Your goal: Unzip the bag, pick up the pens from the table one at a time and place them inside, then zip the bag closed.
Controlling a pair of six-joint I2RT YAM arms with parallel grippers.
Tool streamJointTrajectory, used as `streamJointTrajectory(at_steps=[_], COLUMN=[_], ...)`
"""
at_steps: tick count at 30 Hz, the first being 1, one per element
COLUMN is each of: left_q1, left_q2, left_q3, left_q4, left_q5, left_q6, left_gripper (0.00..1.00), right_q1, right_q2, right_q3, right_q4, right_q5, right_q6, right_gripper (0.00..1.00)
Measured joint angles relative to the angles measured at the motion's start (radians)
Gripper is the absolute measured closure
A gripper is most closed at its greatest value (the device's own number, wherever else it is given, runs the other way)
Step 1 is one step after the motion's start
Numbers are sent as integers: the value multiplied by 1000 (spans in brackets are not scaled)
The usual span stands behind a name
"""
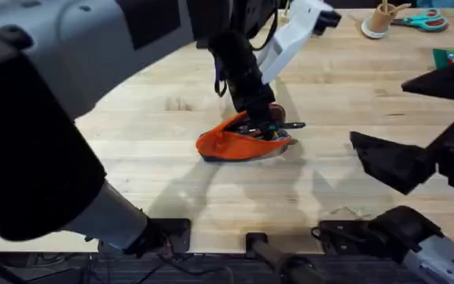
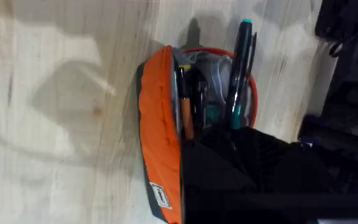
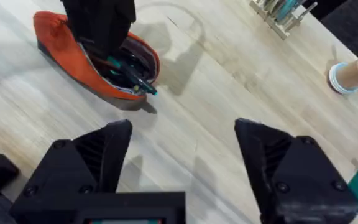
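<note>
You have the bag [image 1: 239, 143] unzipped near the table's [image 1: 156, 181] middle with pens [image 2: 238, 74] already poking from its mouth, your left gripper [image 1: 262, 122] buried inside, jaws shut, your right gripper [image 3: 179, 155] wide open and empty nearby, so zipping remains.

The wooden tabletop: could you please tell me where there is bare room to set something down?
Bare planks lie left of the orange fabric pouch, and in front of it toward the arm bases. The light wooden plank tabletop is also open behind the pouch. It is crowded at the pouch, where the left claw reaches in, and around the open right claw.
</note>
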Motion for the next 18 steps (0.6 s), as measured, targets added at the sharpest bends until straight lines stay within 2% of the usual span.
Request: streamJointTrajectory(at_steps=[3,12,17,18], left_q1=[0,-1,-6,-6], left_q2=[0,0,0,0], left_q3=[-32,-43,-43,-43], left_q4=[12,-30,-30,-30], left_q5=[0,-113,-134,-138], left_q6=[-9,-94,-112,-111], left_gripper=[958,958,958,915], right_q1=[0,0,0,0], right_q2=[0,0,0,0], right_q3=[0,0,0,0], right_q4=[-1,-2,-2,-2], right_q5=[0,0,0,0], right_q6=[0,0,0,0], right_gripper=[3,3,4,4])
